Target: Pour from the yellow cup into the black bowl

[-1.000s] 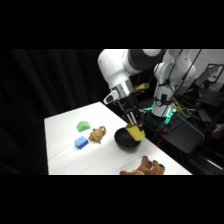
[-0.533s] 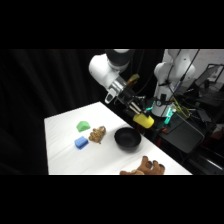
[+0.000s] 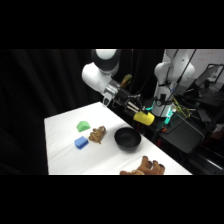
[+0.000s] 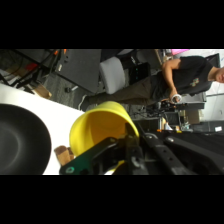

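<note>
My gripper [image 3: 139, 113] is shut on the yellow cup [image 3: 144, 118], holding it tipped on its side in the air, up and to the right of the black bowl [image 3: 127, 139]. The bowl sits on the white table [image 3: 65, 150] near its right edge. In the wrist view the yellow cup [image 4: 101, 131] fills the middle with its open mouth facing the camera, my gripper [image 4: 117, 155] clamped on its rim, and the black bowl [image 4: 20, 140] lies at the left. I cannot see any contents in the cup or bowl.
A green piece [image 3: 83, 126], a blue block [image 3: 81, 143] and a brown toy [image 3: 96, 134] lie left of the bowl. Another brown plush [image 3: 145, 168] sits at the table's front edge. My own arm's base and cables [image 3: 167, 95] stand at the right. A person [image 4: 187, 77] stands beyond the table.
The arm has lifted and swung right, carrying the cup from just over the bowl to a spot higher and right of it, with the cup turned further onto its side.
</note>
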### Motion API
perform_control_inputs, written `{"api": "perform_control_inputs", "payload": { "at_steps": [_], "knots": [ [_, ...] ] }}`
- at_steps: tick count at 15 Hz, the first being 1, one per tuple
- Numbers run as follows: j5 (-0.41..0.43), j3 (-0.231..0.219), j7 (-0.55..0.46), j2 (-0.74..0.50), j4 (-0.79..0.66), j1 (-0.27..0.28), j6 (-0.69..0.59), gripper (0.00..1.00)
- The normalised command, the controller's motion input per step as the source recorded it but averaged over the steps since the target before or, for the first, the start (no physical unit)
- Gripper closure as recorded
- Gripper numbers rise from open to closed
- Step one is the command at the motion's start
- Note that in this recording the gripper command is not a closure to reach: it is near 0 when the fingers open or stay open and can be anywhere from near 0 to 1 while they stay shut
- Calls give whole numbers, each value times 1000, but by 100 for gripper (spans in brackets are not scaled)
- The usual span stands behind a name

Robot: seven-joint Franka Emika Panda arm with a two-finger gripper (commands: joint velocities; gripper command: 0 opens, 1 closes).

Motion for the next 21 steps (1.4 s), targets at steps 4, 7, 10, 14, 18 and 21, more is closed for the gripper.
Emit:
{"api": "perform_control_inputs", "payload": {
  "at_steps": [4, 7, 10, 14, 18, 21],
  "knots": [
    [-134, 64, 200, -75, 27, 105, 607, 18],
    [-270, 99, 350, -153, -17, 128, 585, 18],
    [-309, 107, 430, -102, 88, 118, 534, 18],
    [-361, 84, 508, 67, 258, 103, 379, 18],
    [-275, 70, 491, 294, 407, 104, 258, 18],
    [-333, 44, 341, 383, 423, 120, 398, 18]
  ]
}}
